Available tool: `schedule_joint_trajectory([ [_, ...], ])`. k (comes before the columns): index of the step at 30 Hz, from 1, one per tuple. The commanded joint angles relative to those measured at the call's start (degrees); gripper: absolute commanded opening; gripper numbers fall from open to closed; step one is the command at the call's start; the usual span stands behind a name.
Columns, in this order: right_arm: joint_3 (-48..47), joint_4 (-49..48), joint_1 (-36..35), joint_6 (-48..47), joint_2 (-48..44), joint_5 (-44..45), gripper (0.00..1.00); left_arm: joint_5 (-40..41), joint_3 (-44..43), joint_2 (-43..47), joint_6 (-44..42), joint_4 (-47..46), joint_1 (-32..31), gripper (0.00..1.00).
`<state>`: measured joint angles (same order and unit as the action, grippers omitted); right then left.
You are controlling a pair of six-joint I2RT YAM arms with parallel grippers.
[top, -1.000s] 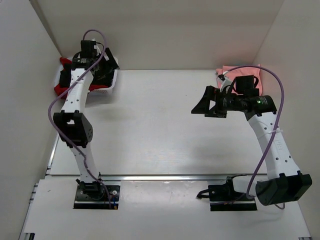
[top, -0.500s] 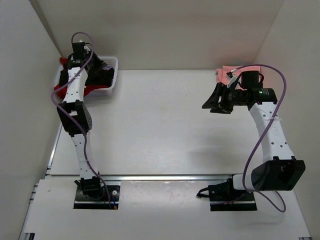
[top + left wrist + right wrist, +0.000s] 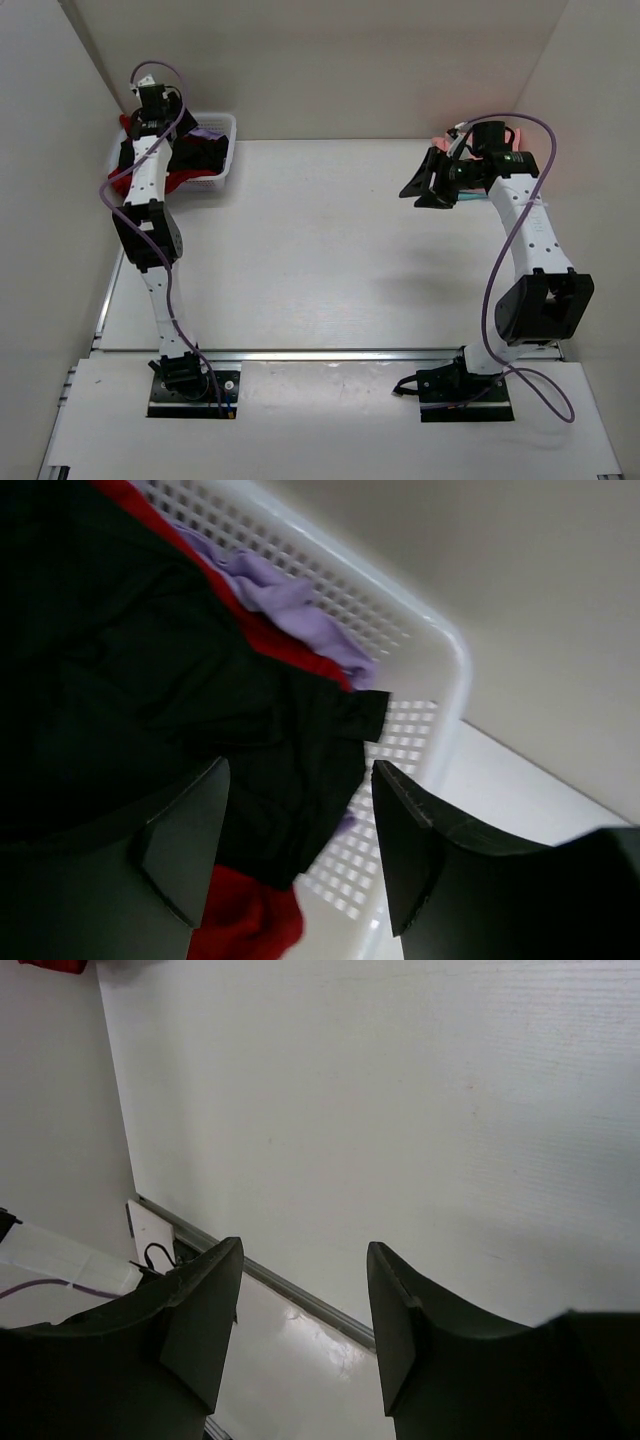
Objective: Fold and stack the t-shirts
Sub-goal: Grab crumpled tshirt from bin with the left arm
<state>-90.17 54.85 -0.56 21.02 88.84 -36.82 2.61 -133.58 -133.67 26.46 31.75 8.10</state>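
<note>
A black t-shirt [image 3: 205,152] lies in the white slatted basket [image 3: 222,178] at the far left, over a red t-shirt [image 3: 180,180]. In the left wrist view the black shirt [image 3: 150,700] and red cloth [image 3: 245,920] fill the basket [image 3: 440,670]. My left gripper [image 3: 300,850] is open just above them, holding nothing; in the top view it is hidden behind its arm [image 3: 150,120]. A salmon-pink t-shirt [image 3: 515,133] lies at the far right corner, mostly hidden by my right arm. My right gripper [image 3: 425,190] is open and empty above the table, left of the pink shirt.
A lilac cloth [image 3: 290,600] lies in the basket under the red one. White walls close in the table at the back and sides. A metal rail [image 3: 330,353] crosses the near edge, also seen in the right wrist view [image 3: 300,1295].
My left arm has swung back and left over the basket. My right arm has drawn back toward the far right corner, its gripper sinking and partly closing.
</note>
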Motion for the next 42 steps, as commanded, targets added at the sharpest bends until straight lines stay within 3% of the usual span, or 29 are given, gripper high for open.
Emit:
schedule_joint_trajectory([
  [1,-4.91,0.6,0.21,0.26,2.3,-0.1,0.5,6.87,0.77,-0.1,-6.15,-0.9,-0.01,0.69],
  [13,-10.37,6.41,0.12,-0.62,6.35,1.4,0.49,9.61,-2.21,-10.29,-5.81,4.81,1.65,0.69],
  [16,-11.69,8.43,0.12,-1.41,6.96,1.83,0.49,6.89,-2.47,-11.7,-4.14,4.73,2.1,0.53],
  [18,-11.61,9.48,0.12,-1.68,7.14,2.1,0.49,5.83,-2.04,-12.14,-3.69,3.77,2.45,0.25],
  [20,-12.13,10.19,-0.14,-1.85,7.31,1.75,0.49,5.91,-1.25,-11.1,-4.3,2.89,1.92,0.04],
  [21,-11.96,10.54,-0.41,-1.94,6.79,1.84,0.5,6.0,-1.42,-10.83,-4.48,2.45,2.1,0.0],
  [27,-7.49,9.67,-0.76,-1.86,4.25,0.35,0.51,6.71,0.5,-3.81,-7.56,-1.25,0.87,0.0],
  [35,2.09,4.04,-0.58,-0.54,-2.96,-3.34,0.48,3.72,12.73,14.12,-7.74,-9.51,0.34,0.0],
  [42,9.21,0.26,-3.13,0.43,-10.78,-1.51,0.46,-3.55,13.51,24.14,-1.17,-11.44,-0.8,0.0],
])
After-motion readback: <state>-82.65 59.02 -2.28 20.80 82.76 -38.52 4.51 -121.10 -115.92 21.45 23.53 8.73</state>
